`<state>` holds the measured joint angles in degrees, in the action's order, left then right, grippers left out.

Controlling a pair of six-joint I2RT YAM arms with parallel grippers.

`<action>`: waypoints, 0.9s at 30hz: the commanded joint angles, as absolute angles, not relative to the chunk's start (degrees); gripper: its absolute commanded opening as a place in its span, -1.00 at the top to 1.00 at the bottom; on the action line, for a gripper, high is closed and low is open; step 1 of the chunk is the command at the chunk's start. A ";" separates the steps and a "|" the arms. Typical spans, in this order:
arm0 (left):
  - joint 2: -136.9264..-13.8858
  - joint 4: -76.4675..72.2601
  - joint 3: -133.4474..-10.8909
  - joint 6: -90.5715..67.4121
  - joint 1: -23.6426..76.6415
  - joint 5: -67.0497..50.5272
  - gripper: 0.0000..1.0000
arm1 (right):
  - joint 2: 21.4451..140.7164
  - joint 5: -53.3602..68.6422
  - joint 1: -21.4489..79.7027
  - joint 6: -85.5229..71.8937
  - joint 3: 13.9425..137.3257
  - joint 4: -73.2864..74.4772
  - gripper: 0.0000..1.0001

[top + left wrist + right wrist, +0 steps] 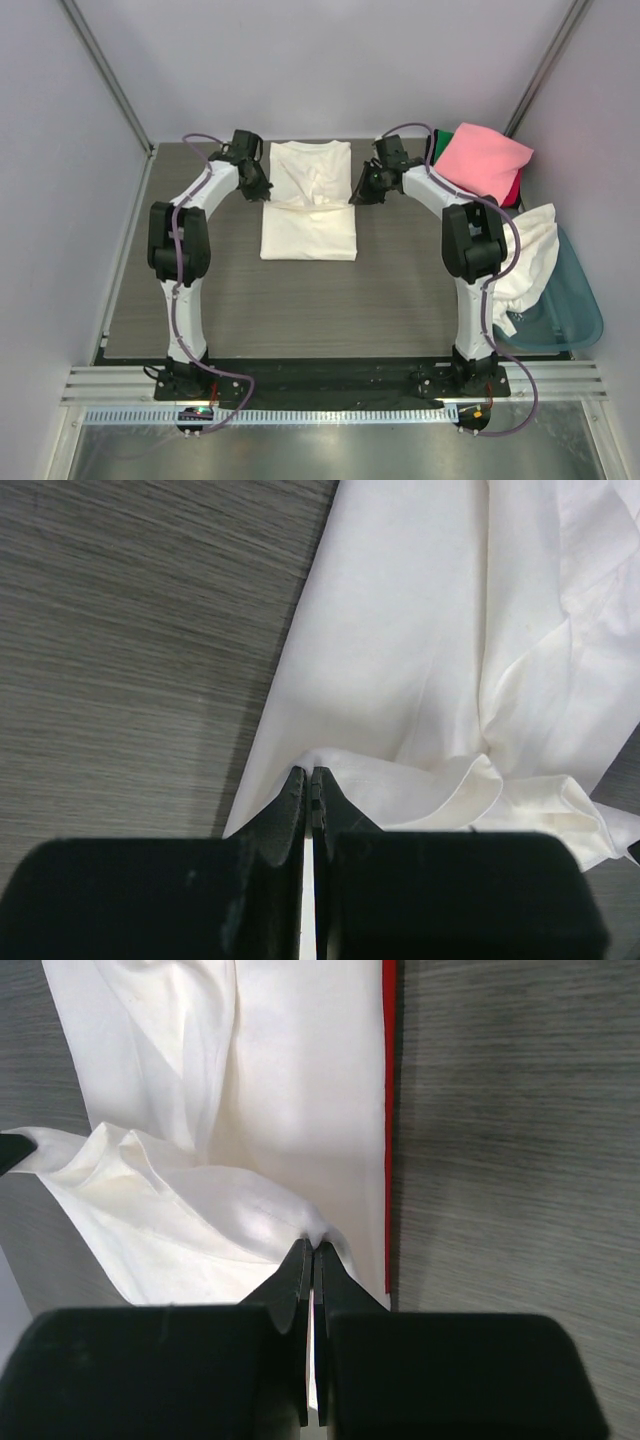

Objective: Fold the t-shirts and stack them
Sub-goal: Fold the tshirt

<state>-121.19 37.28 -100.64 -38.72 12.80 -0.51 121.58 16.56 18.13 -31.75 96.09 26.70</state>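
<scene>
Your left pincer [308, 780] is closed down to a hair's gap. Its tips nip a raised fold at the edge of the cream t-shirt [308, 215], and a sliver of pale cloth shows between the jaws. Ahead of that pincer and to its right the shirt spreads across the grey tabletop [120, 660], with a rumpled ridge running off to the right.

Your right pincer [311, 1252] is closed just as tightly on the opposite edge of the same shirt, a small peak of cloth gathered at its tips. The shirt lies ahead of it and to its left. Just to the right of its tips a thin red strip [389, 1110] runs along the shirt's edge; you cannot tell what it belongs to.

From above, the two pincers face each other with the shirt between them.

Well to the right of the right pincer, a pink t-shirt [485, 160] lies on green cloth [441, 142] and red cloth [516, 188]. Nearer the arm bases, a white t-shirt [530, 250] drapes over the rim of the teal tub [575, 320].
</scene>
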 commanded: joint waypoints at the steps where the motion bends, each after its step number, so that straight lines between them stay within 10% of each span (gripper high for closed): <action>1: -122.95 38.05 -104.94 -37.70 11.78 -1.93 0.98 | 123.65 17.93 17.58 -31.03 100.54 26.19 0.98; 3: -124.53 39.46 -108.08 -37.62 11.43 -2.98 0.92 | 125.15 18.37 17.40 -31.20 103.51 27.24 0.88; 8: -132.88 51.55 -125.47 -37.35 9.76 -5.80 0.37 | 133.65 19.16 16.09 -30.68 119.14 35.55 -0.08; 13: -130.18 57.22 -132.22 -36.30 9.23 -5.36 0.05 | 132.73 19.34 15.64 -30.67 132.03 41.05 -0.14; 27: -98.09 31.74 -74.92 -42.97 15.72 -10.98 0.08 | 107.58 28.99 24.87 -39.97 78.15 13.38 -0.05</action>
<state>-99.94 40.23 -82.06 -40.32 13.45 -7.44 107.79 23.29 23.68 -35.35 82.61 22.81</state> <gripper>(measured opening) 0.465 0.532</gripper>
